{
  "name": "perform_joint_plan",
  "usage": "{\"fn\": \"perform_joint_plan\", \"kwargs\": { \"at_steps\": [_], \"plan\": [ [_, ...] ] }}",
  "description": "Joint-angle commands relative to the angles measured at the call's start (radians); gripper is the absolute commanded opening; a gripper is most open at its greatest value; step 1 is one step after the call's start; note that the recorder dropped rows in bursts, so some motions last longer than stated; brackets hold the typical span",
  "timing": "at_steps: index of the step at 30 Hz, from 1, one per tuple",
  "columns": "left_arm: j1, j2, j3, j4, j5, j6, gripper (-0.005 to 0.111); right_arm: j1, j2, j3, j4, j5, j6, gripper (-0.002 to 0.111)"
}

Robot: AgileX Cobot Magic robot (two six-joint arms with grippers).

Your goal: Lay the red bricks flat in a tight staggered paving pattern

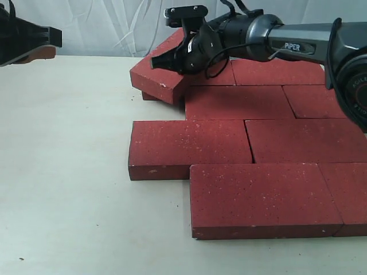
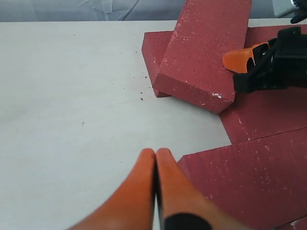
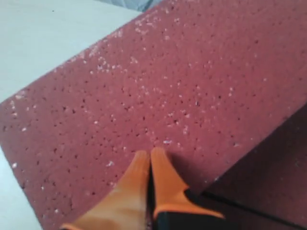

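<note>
Brick tilted under our right gripper, clenched empty, long axis diagonal to laid bricks; left gripper clenched, farther off

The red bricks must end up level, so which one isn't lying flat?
The back-left brick under the right gripper: it is tilted, propped on another brick, while the rest lie flat.

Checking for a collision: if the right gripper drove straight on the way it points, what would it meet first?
The right gripper, shut, would meet the tilted dark red speckled brick almost at once; they may be touching.
</note>
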Motion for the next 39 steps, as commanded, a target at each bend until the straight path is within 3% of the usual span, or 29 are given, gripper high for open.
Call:
{"fn": "perform_joint_plan", "kwargs": {
  "at_steps": [1,5,11,30,39],
  "plan": [
    [-0.007,-0.008,-0.001,-0.008,-0.012,-0.003,0.000,0.065,-0.022,-0.002,0.040,0.208,-0.068,-0.001],
    [-0.007,-0.008,-0.001,-0.008,-0.012,-0.003,0.000,0.165,-0.035,-0.002,0.047,0.373,-0.183,-0.001],
    [-0.007,-0.008,-0.001,-0.008,-0.012,-0.003,0.000,0.220,-0.103,-0.002,0.047,0.385,-0.183,-0.001],
    [-0.007,-0.008,-0.001,-0.008,-0.002,-0.002,0.000,0.218,-0.338,0.000,0.092,0.475,-0.182,-0.001],
    [-0.007,-0.008,-0.001,-0.008,-0.002,-0.002,0.000,0.131,-0.392,0.000,0.076,0.468,-0.127,-0.001]
  ]
}}
